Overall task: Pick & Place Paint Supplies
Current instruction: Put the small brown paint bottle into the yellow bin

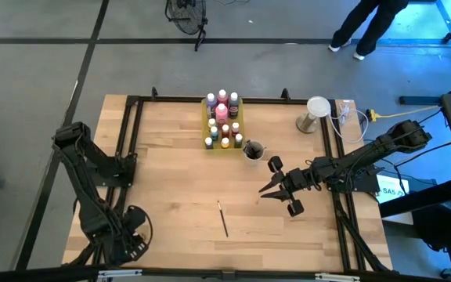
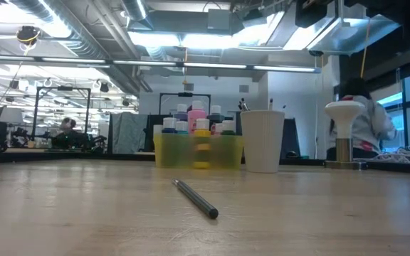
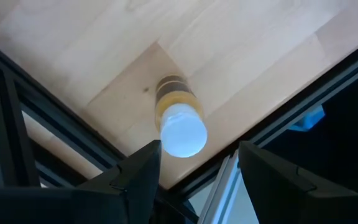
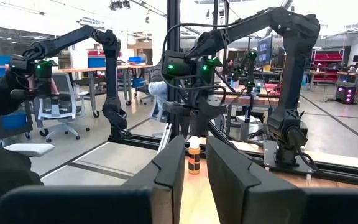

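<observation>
While most of the paint bottles [image 1: 223, 117] already stand packed upright in the yellow tray [image 1: 207, 125] at the upper middle of the high view, two supplies are outside it. One brush [image 1: 221, 218] lies flat on the bare bench [image 1: 171, 180], lower centre of the frame, well apart from the tray and from the grey cup [image 1: 253, 149] just beside the tray's lower right corner (dark brush handles poke out of that cup).

The other stray is a yellow bottle with a white cap [image 3: 180, 121], standing upright near the bench's edge. The left gripper [image 3: 197, 149] hangs above it, jaws released and spread to either side of the cap without touching it, which reads as a line-up for a grab from above.

The right gripper [image 1: 271, 188] hovers right of centre in the high view, pointing towards the lying brush but not near it. Its jaws stand only narrowly parted and grasp nothing, a width that would suit so thin a handle. That brush looks like its likely target.
</observation>
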